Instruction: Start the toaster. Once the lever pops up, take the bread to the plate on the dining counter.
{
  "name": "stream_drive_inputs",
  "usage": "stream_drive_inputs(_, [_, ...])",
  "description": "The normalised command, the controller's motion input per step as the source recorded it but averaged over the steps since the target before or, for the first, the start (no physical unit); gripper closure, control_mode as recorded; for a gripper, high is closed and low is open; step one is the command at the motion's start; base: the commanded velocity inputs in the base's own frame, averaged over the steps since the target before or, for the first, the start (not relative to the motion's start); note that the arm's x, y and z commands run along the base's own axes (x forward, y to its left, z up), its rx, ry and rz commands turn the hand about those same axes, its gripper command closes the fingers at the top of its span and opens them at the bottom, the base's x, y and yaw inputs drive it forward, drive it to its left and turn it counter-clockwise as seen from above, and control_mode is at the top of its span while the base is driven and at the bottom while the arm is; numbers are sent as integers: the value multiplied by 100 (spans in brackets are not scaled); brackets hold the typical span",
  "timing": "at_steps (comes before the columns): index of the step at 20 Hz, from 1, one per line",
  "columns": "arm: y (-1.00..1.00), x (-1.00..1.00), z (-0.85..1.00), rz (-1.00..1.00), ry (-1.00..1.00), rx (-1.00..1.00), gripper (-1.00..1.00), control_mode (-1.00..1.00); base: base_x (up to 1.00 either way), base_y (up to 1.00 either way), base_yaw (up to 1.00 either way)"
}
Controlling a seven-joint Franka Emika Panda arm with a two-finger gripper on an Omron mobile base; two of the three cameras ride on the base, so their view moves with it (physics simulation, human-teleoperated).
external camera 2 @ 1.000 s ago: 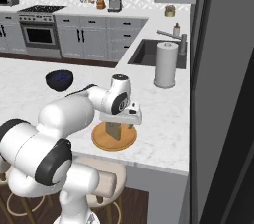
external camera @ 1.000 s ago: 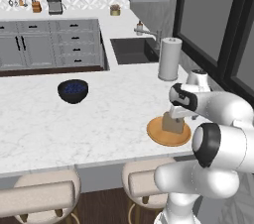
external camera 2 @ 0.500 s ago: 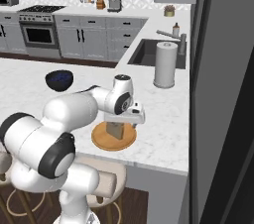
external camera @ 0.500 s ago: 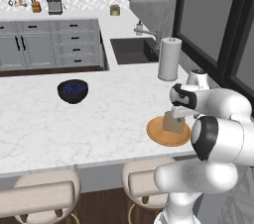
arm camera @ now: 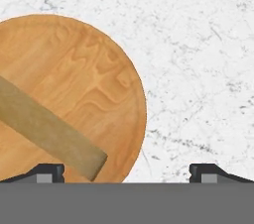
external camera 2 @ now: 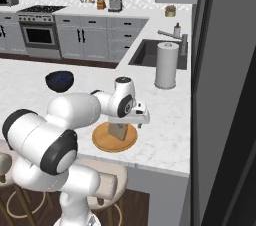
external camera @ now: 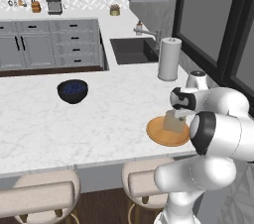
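Since a second ago very little has shifted: my arm has eased slightly up and back over the plate, while the slice and the plate sit where they were.

My claw has its two dark tips spread wide apart with nothing between them; I read that as a release already made, since the thin tan golden-brown slice of bread lies outside the tips, touching only the wood. In the base views the bread seems to stand tilted on edge just under the hand, so it could still topple flat; it is over the plate, so I judge that harmless.

It rests on the round flat tan-orange wooden plate, which is where the task wants it. The plate sits near the front edge of the broad white grey-veined marble surface, within my reach from the stool side.

Further out stand a dark round bowl and a white paper-towel roll, both well apart from the plate.

I can read no brand, label or writing anywhere.
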Motion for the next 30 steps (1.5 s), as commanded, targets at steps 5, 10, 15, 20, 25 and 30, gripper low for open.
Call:
stream_drive_inputs(5, [0,0,-31,0,-4,-2,-100,-100,0,0,0])
stream_drive_inputs(10, [5,-2,-44,0,-1,-2,-100,-100,0,0,0])
stream_drive_inputs(15, [10,-13,-11,0,-3,-1,-100,-100,0,0,0])
stream_drive_inputs(20, [41,-29,88,0,-3,0,-100,-100,0,0,0])
stream_drive_inputs(25, [79,-5,100,0,0,0,-100,-100,0,0,0])
stream_drive_inputs(30, [99,-25,100,0,-2,0,-100,-100,0,0,0])
